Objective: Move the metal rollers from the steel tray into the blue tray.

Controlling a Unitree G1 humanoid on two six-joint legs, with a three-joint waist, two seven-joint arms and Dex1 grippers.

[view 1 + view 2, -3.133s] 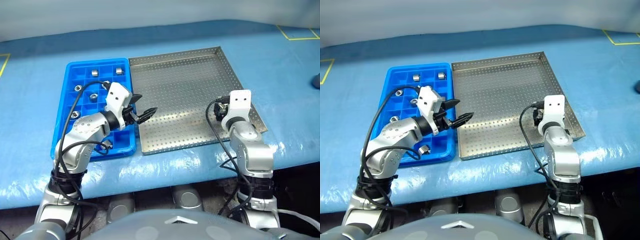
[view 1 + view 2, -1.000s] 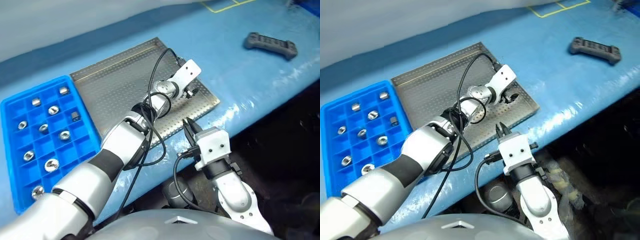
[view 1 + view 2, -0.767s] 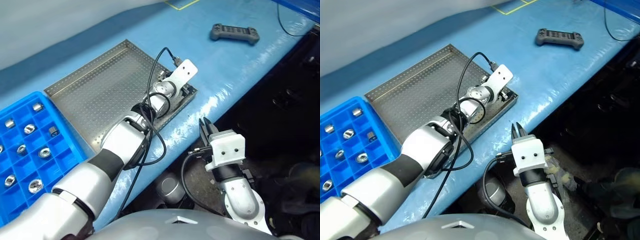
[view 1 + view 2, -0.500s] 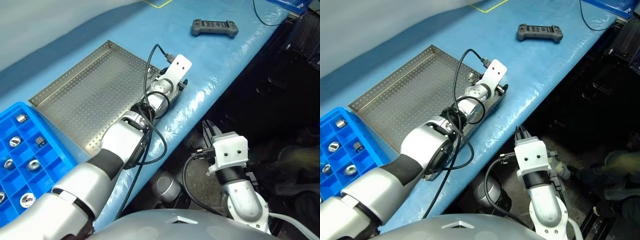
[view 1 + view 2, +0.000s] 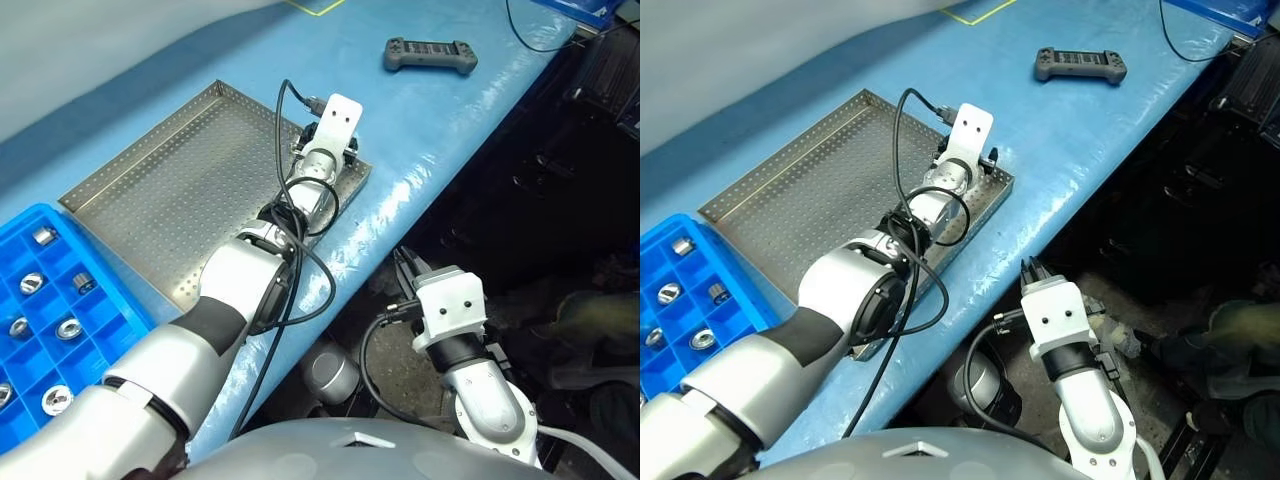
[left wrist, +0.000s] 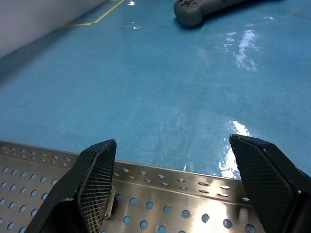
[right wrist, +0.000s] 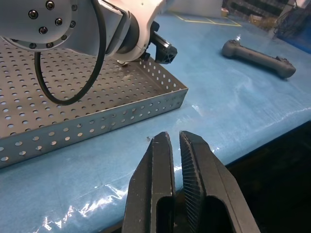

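A glossy blue worktop [image 5: 430, 110] runs diagonally across the head views; beyond its edge, at the right of the frame, lies dark clutter. A yellow line marks its top edge. One dark grey handheld controller [image 5: 430, 54] lies at the upper right. One steel tray [image 5: 170, 180] sits in the centre; the floor I can see holds nothing. One blue tray [image 5: 40, 340] lies at the lower left edge, with seven metal rollers [image 5: 68, 327] visible, one to a compartment. My left pincer [image 6: 170, 189] hangs over the steel tray's far corner, jaws wide, holding nothing. My right pincer [image 7: 175, 160] hangs off the worktop's edge, fingers pressed together, empty.
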